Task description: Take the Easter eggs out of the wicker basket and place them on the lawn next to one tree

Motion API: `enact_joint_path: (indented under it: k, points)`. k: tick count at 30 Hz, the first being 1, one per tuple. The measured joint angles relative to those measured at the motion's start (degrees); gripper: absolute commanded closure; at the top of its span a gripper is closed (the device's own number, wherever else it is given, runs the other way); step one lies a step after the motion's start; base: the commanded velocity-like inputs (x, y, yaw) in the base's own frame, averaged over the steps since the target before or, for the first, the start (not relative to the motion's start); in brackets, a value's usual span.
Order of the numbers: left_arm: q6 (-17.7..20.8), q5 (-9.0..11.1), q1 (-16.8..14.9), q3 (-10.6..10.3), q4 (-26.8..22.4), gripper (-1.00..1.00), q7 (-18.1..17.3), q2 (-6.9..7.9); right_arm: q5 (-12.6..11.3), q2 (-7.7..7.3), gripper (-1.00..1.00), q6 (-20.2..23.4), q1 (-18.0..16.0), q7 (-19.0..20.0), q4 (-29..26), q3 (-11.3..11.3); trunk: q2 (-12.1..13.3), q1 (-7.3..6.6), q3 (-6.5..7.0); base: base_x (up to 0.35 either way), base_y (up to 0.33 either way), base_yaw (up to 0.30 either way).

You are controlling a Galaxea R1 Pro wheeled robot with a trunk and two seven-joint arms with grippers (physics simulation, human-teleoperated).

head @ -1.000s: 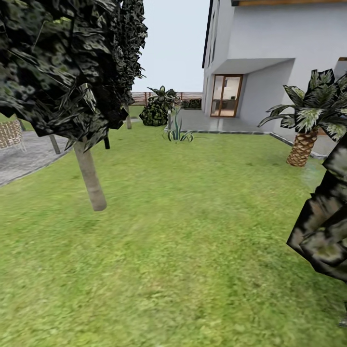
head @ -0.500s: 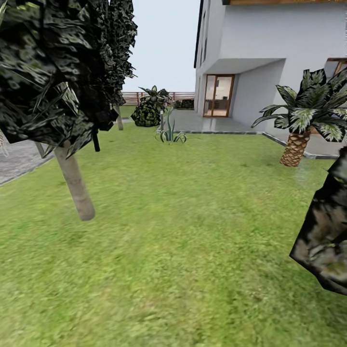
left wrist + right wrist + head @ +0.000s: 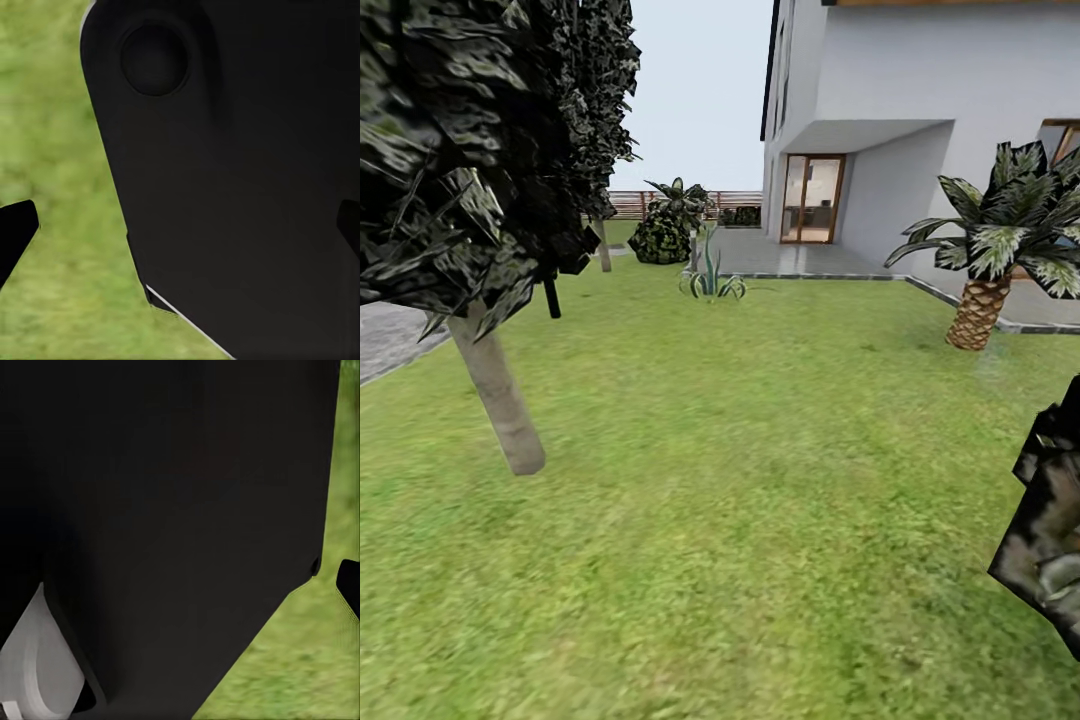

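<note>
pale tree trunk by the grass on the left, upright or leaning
Leaning. The pale trunk slants from its base on the lawn up toward the left into the dark leaves.

house: white wall (image 3: 960, 70) ahead of me on the right, glazed wood-framed door (image 3: 808, 198)
paving: grey terrace (image 3: 800, 255) by the door
plants: palm (image 3: 990, 250), round bush (image 3: 660, 235), spiky plant (image 3: 710, 275)
boundary: slatted fence (image 3: 735, 200)
sky: pale, overcast (image 3: 700, 90)

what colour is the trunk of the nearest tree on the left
Pale grey, smooth; the tree trunk leans slightly on the lawn. Best seen in the head view.
</note>
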Motion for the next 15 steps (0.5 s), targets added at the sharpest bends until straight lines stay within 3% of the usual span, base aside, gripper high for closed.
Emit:
enact_joint_path:
  k: [15]
  points:
    - [-0.7,0.0,0.0,0.0,0.0,-1.00,0.0,0.00,0.0,-0.37,-1.00,0.0,0.0,-0.1,-0.4,-0.2,0.0,0.00,0.00,0.337,0.000,0.000]
